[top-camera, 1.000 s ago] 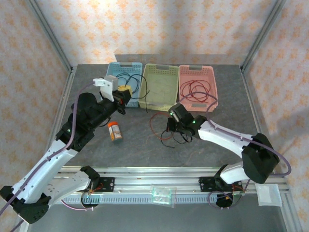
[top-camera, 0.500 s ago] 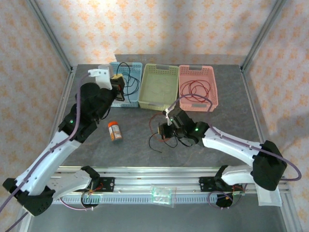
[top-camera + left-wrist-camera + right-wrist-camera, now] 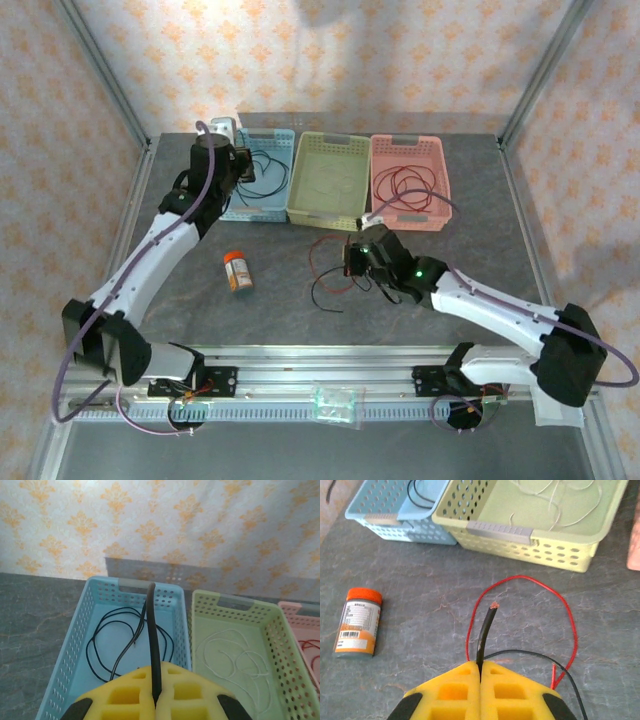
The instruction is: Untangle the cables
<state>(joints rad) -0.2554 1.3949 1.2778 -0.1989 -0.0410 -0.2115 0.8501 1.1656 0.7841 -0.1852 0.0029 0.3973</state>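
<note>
left jaws: clamped on 1 black cable (image 3: 152, 645), coil in blue basket (image 3: 90, 610) ahead and below. right jaws: clamped on black cable end (image 3: 485, 625), which points straight ahead. red cable (image 3: 572, 625) loops on counter (image 3: 410, 575) just ahead, crossing at right. Right arm nearer.

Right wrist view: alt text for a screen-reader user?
Yellow fingers at the bottom edge pinch a black cable whose bare end points up over a grey table. A red cable lies looped beside it; an orange-capped bottle lies left, with a blue basket and a green basket behind.
</note>
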